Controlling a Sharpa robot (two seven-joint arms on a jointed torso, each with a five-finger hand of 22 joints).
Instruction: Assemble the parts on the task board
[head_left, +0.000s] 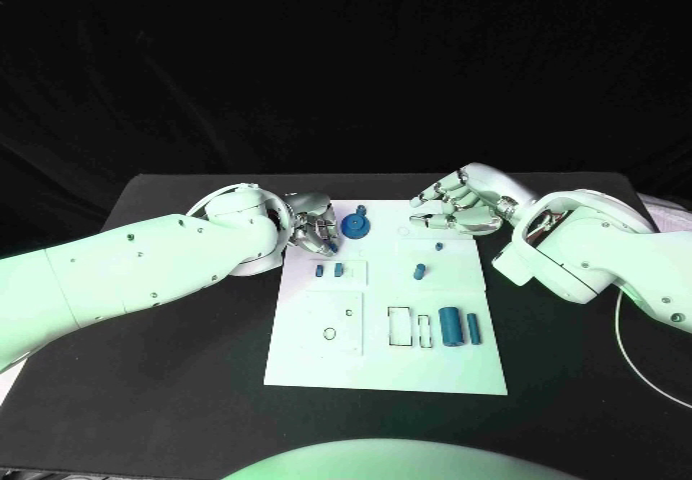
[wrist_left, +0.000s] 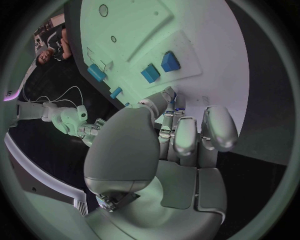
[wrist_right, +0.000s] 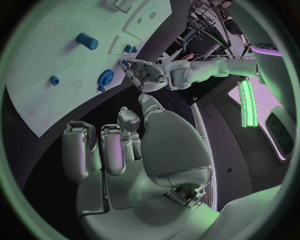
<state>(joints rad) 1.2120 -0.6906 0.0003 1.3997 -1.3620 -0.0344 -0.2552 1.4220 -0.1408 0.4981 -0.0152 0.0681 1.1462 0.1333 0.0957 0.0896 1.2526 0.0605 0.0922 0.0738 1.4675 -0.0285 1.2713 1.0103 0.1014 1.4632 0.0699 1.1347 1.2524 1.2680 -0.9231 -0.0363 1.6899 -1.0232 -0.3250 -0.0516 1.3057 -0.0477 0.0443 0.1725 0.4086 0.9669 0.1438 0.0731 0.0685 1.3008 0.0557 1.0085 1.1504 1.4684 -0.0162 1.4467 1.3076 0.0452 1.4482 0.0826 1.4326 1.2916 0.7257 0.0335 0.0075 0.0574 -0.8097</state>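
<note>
The white task board (head_left: 325, 350) lies mid-table. My left hand (head_left: 307, 224) hovers over its far left corner and pinches a small blue part (head_left: 330, 246) between thumb and fingertip; the part's blue tip (wrist_left: 174, 97) shows past the fingers, and the blue part (wrist_right: 126, 64) shows again at that hand (wrist_right: 147, 73). A blue gear (head_left: 358, 224) stands just beside it. My right hand (head_left: 456, 208) hangs over the far right edge, fingers (wrist_right: 94, 150) curled in with nothing in them. Two blue blocks (head_left: 327, 270), a short peg (head_left: 420, 270) and two cylinders (head_left: 462, 327) sit on the board.
Empty rectangular slots (head_left: 400, 325) lie left of the cylinders, and a small round hole (head_left: 330, 333) is in the near left panel. A thin white cable (head_left: 624, 330) loops on the black table at the right. A white base (head_left: 260, 262) sits at the near edge, below the board.
</note>
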